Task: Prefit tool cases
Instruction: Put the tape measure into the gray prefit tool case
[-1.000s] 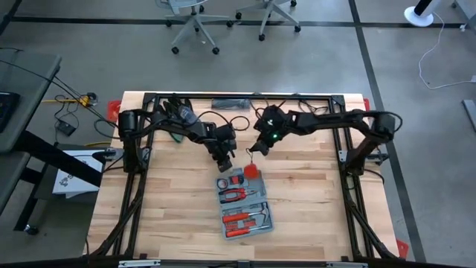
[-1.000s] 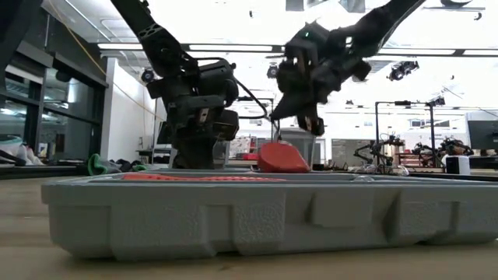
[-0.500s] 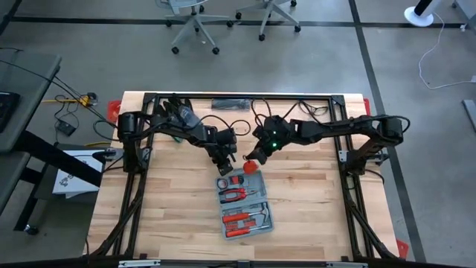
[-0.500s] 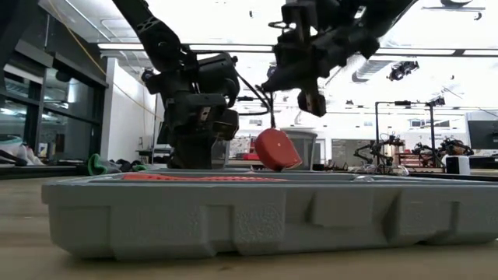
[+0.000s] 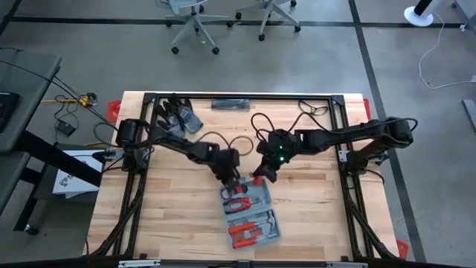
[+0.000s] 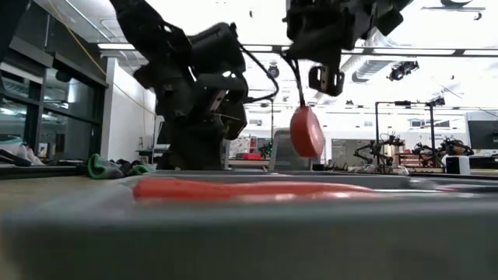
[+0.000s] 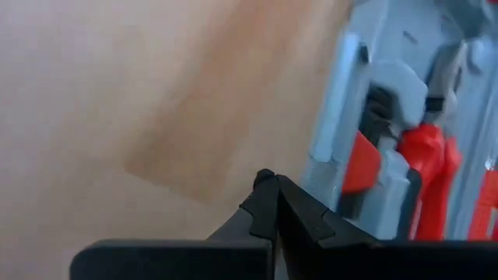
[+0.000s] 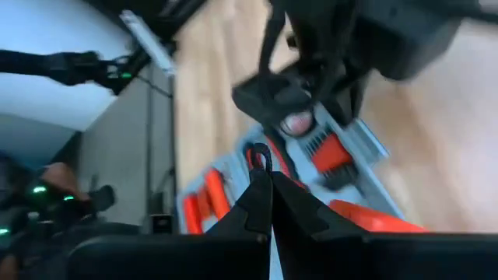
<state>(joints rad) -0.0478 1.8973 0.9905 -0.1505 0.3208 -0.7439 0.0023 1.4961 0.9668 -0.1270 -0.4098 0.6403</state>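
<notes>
The blue-grey tool case [image 5: 251, 214] lies open on the wooden table, askew, with red-handled tools [image 5: 244, 232] in its recesses; its near wall [image 6: 249, 241] fills the low view. My left gripper [image 5: 230, 181] is shut, low at the case's far left corner. Over the far right corner, my right gripper [image 5: 261, 174] is shut on the thin dark strap of a red tape measure [image 6: 307, 132], which hangs above the case. My left gripper's shut fingers [image 7: 268, 204] slant down beside the case's outer wall [image 7: 325, 159] near its far left corner; the fingers hide whether they touch it. My right gripper pinches the strap [image 6: 296, 78] of the tape measure between its fingertips, a loop [image 8: 261, 158] sticking out past them. The fingers slant down from the table's right. The tape measure hangs below them, clear of the case.
Dark gloves [image 5: 178, 115] and a flat black item [image 5: 230, 103] lie at the table's far edge, with cables [image 5: 312, 109] beside them. Bare wood lies left [image 5: 163, 216] and right [image 5: 312, 216] of the case.
My left gripper has gone toward the near edge and rightward, rolling a little. The case has slid toward the near edge with it and turned askew. My right gripper has risen and come toward the near edge, lifting the tape measure from beside the case's far rim; it now hangs edge-on.
</notes>
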